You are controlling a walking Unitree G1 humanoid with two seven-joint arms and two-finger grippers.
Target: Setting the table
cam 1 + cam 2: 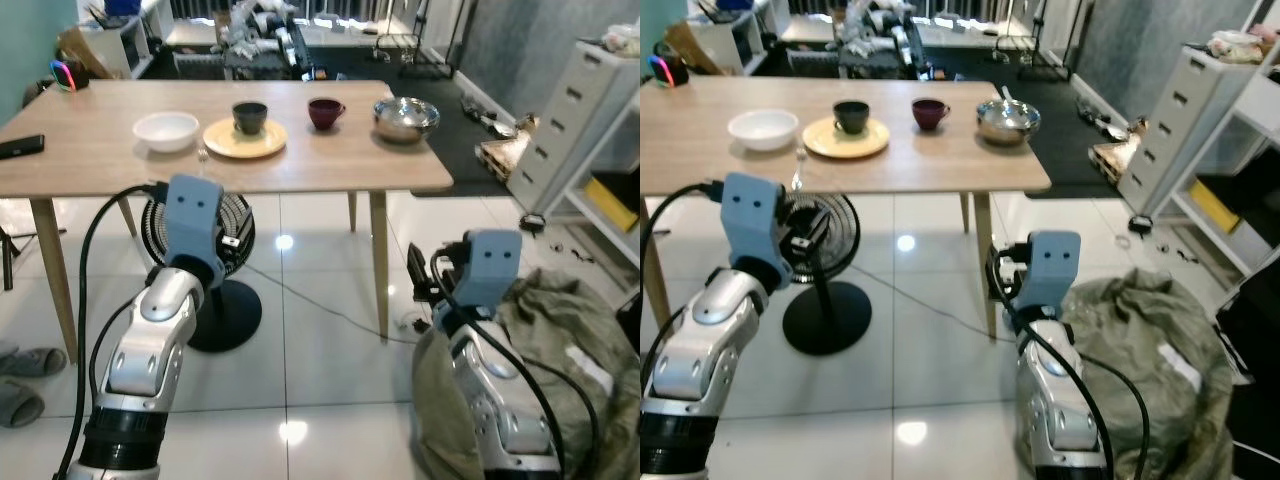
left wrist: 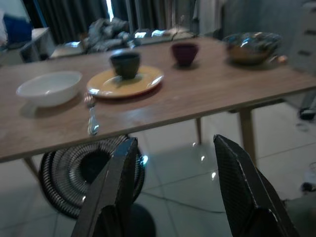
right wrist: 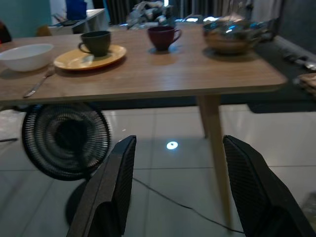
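On the wooden table (image 1: 330, 165) ahead stand a white bowl (image 1: 166, 130), a yellow plate (image 1: 225, 141) with a dark green cup (image 1: 250, 116) on it, a maroon cup (image 1: 324, 112) and a metal bowl (image 1: 405, 118). A fork (image 2: 92, 116) lies at the table's near edge, in front of the plate. Both arms are raised below table height, short of the table edge. My left gripper (image 2: 173, 197) is open and holds nothing. My right gripper (image 3: 177, 192) is open too, with nothing between its fingers.
A black floor fan (image 1: 226, 312) stands under the table with a cable running across the tiles. A black remote (image 1: 20, 146) lies at the table's left edge. Green fabric (image 1: 560, 320) is heaped at the right, near a grey drawer cabinet (image 1: 570, 110). Slippers (image 1: 25, 385) lie at the left.
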